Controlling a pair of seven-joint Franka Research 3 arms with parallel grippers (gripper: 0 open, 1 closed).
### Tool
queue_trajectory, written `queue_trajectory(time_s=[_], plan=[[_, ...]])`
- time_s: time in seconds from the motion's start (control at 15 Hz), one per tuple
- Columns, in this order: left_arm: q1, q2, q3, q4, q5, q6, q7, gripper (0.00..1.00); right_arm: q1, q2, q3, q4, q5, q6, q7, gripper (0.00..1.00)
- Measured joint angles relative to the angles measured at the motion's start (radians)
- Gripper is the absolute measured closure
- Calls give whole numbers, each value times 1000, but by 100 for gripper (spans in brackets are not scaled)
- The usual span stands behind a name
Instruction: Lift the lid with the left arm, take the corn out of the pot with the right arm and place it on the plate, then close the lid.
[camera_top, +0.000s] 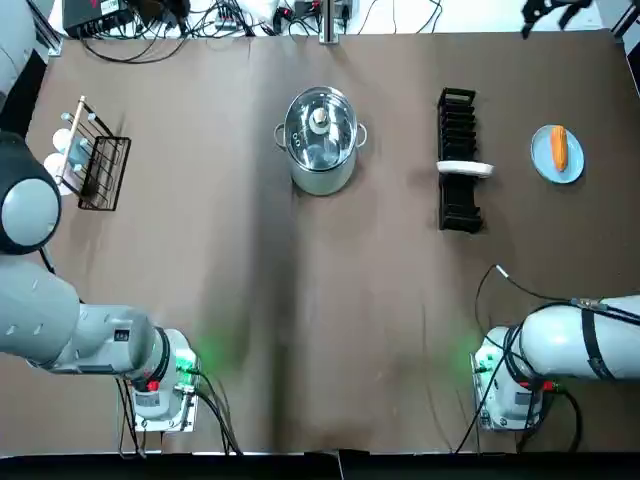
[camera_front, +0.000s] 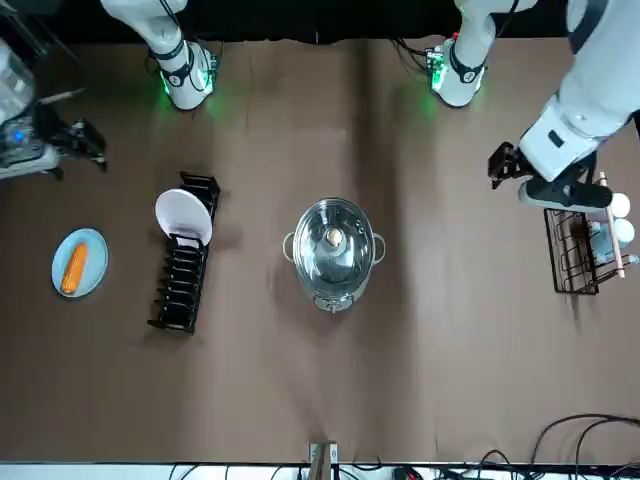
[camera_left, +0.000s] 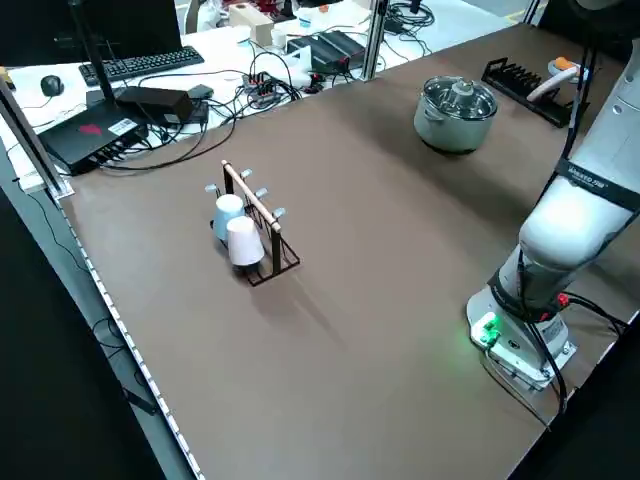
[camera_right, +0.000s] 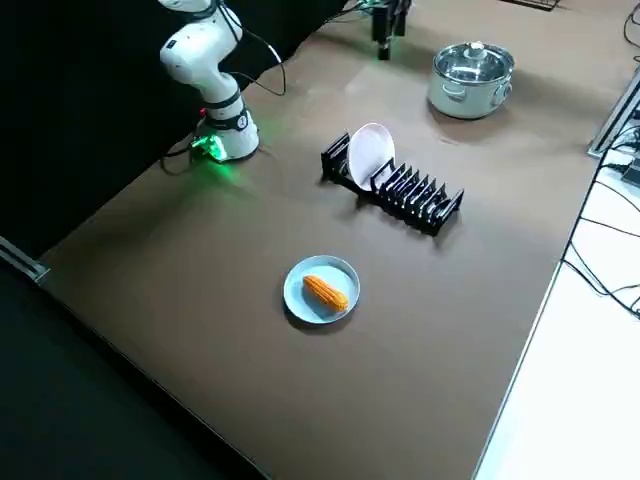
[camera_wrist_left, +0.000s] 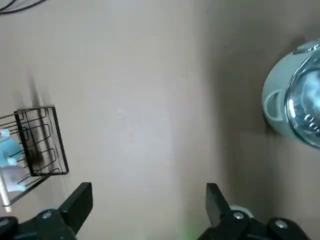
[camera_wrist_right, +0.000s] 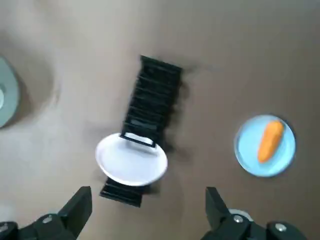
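Observation:
The steel pot (camera_top: 320, 160) stands at the table's far middle with its glass lid (camera_front: 335, 248) on it. The corn (camera_top: 559, 148) lies on the small blue plate (camera_top: 545, 166) at the far right, also seen in the right wrist view as corn (camera_wrist_right: 270, 140) on the plate (camera_wrist_right: 250, 160). My left gripper (camera_wrist_left: 147, 205) hangs open and empty high above the table's left side, near the cup rack. My right gripper (camera_wrist_right: 147, 207) is open and empty too, raised above the dish rack and plate area.
A black dish rack (camera_top: 457, 195) holding a white plate (camera_top: 465, 168) stands between pot and blue plate. A wire rack (camera_top: 100, 165) with cups sits at the far left. Cables and equipment line the table's far edge.

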Motion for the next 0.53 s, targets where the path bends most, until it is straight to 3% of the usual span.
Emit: queue_trajectory(time_s=[0.27,0.53], plan=[[57,0,-1,-4,-33,2,67,0,155,86,10,25,16,47,125,0],[61,-2,-2,-3,-69,15,54,0,282,237,10,83,39,117,350,0]])
